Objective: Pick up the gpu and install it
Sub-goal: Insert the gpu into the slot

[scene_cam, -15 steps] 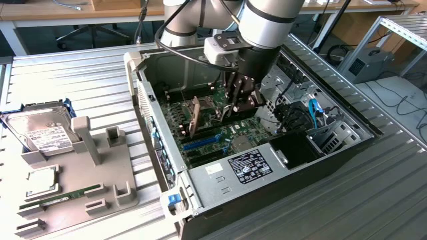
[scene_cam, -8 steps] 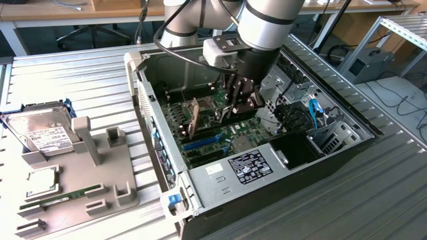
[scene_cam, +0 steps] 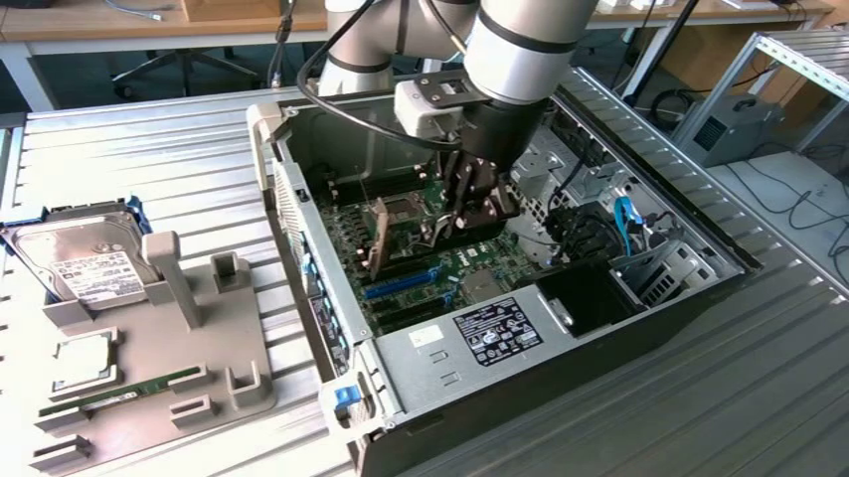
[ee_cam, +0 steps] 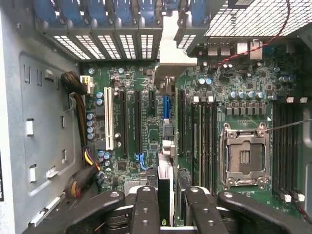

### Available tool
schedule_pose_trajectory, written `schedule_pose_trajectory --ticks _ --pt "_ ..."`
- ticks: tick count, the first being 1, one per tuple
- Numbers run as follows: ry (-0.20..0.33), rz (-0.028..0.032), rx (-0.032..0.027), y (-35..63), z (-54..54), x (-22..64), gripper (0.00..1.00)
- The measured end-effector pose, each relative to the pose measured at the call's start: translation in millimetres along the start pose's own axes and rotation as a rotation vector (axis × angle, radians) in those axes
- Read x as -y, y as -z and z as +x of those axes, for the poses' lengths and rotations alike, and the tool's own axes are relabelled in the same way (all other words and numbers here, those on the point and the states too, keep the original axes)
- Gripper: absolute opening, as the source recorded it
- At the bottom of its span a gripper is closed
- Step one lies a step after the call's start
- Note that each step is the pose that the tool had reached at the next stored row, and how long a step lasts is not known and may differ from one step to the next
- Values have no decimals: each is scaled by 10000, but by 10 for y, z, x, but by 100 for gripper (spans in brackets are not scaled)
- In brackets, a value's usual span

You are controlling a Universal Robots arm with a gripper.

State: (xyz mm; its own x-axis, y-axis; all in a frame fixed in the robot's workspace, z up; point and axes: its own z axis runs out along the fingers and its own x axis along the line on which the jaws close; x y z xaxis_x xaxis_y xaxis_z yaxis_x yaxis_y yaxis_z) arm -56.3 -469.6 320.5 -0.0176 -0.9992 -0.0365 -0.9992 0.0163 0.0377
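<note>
The gripper (scene_cam: 467, 211) is gripping the gpu (ee_cam: 165, 190) edge-on between its fingers (ee_cam: 145, 209), holding it upright just over the motherboard (ee_cam: 219, 141) inside the case (scene_cam: 690, 248), its silver bracket (ee_cam: 170, 48) pointing away toward the rear slots.

Black gpu (ee_cam: 165, 195) stands edge-on above the motherboard.

We see the computer case (scene_cam: 531, 328) on the tabletop (scene_cam: 173, 149), parts holder (scene_cam: 159, 388) at the exterior view's left, gpu (scene_cam: 380, 238) inside it.
</note>
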Motion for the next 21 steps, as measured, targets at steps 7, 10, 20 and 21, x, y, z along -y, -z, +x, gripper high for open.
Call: schedule_pose_trajectory --ticks 7,10,20,21 --pt "-1 0 -1 -34 2 -21 26" --pt "-3 0 -4 -58 3 -30 26" --pt "-4 1 -3 -103 5 -46 26" --pt "-4 0 -2 -106 5 -46 26"
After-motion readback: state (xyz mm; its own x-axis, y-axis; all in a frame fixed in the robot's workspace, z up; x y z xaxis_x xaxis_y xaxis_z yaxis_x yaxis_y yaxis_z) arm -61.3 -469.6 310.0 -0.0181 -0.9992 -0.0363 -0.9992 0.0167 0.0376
